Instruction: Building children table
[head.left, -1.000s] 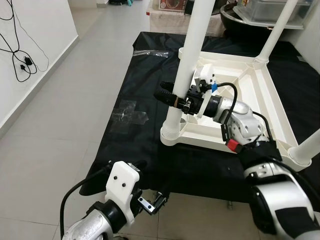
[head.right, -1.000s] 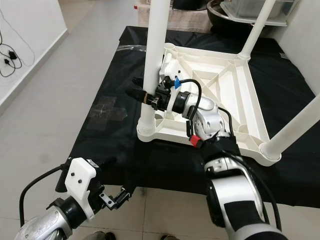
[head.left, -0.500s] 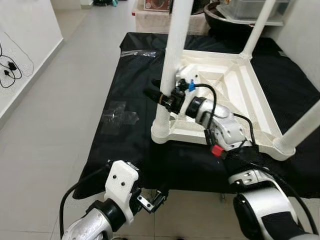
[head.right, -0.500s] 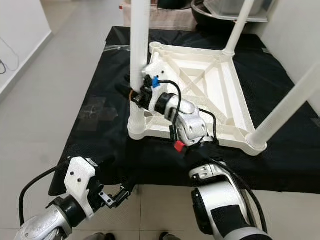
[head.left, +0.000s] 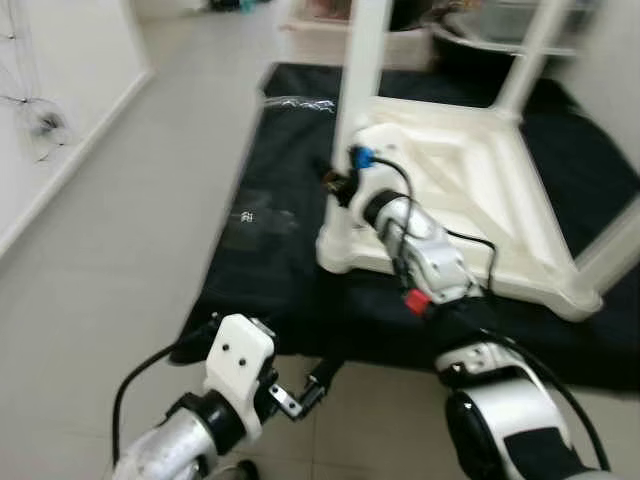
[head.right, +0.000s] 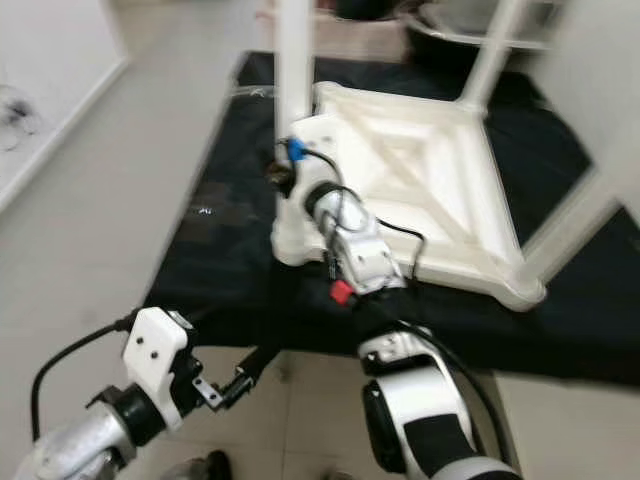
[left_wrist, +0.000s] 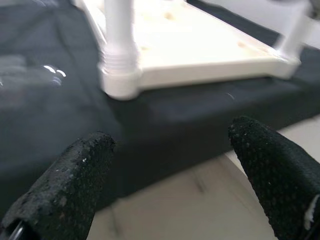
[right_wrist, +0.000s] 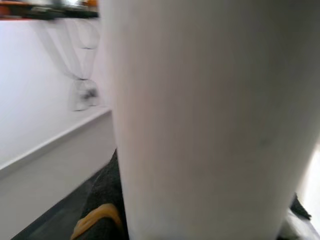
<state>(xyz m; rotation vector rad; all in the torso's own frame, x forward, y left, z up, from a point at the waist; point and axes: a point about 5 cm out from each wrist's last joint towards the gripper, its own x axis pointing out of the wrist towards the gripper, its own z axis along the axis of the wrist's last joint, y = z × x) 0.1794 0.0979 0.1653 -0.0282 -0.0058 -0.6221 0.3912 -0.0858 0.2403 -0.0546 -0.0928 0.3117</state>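
A white children's table (head.left: 470, 190) lies upside down on a black mat (head.left: 265, 270). Its legs point up. My right gripper (head.left: 338, 181) is shut around the near-left leg (head.left: 358, 90), a little above the socket where the leg meets the frame. In the right wrist view that white leg (right_wrist: 210, 120) stands right against the camera, with a black finger (right_wrist: 102, 200) beside it. My left gripper (left_wrist: 170, 165) hangs open and holds nothing, about level with the mat by its front edge, its fingertips (left_wrist: 65, 185) pointing toward the table's near-left corner (left_wrist: 120, 75).
Two more legs rise at the far right (head.left: 528, 50) and near right (head.left: 612, 245). A clear plastic wrapper (head.left: 255, 218) lies on the mat left of the table. A white wall (head.left: 50, 150) runs along the left. Cluttered shelving (head.left: 480, 20) stands behind the mat.
The head camera has shifted and the picture has blurred. My right gripper stays shut on the same leg. The left arm hangs much as before.
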